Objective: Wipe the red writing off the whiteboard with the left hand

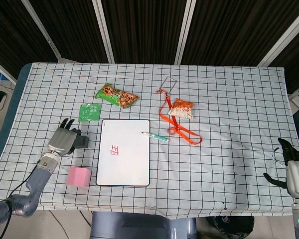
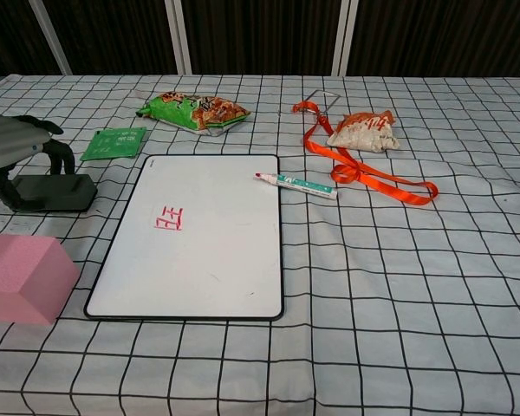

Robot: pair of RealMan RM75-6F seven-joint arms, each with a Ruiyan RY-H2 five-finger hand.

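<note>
Checked tablecloth point(image 1: 229, 164), whiteboard point(image 1: 123, 152), eraser point(image 2: 52, 192)

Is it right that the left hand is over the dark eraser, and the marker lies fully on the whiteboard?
Not quite. The left hand is over the eraser, but the marker lies across the whiteboard's right edge, mostly on the cloth. The chest view shows it.
</note>
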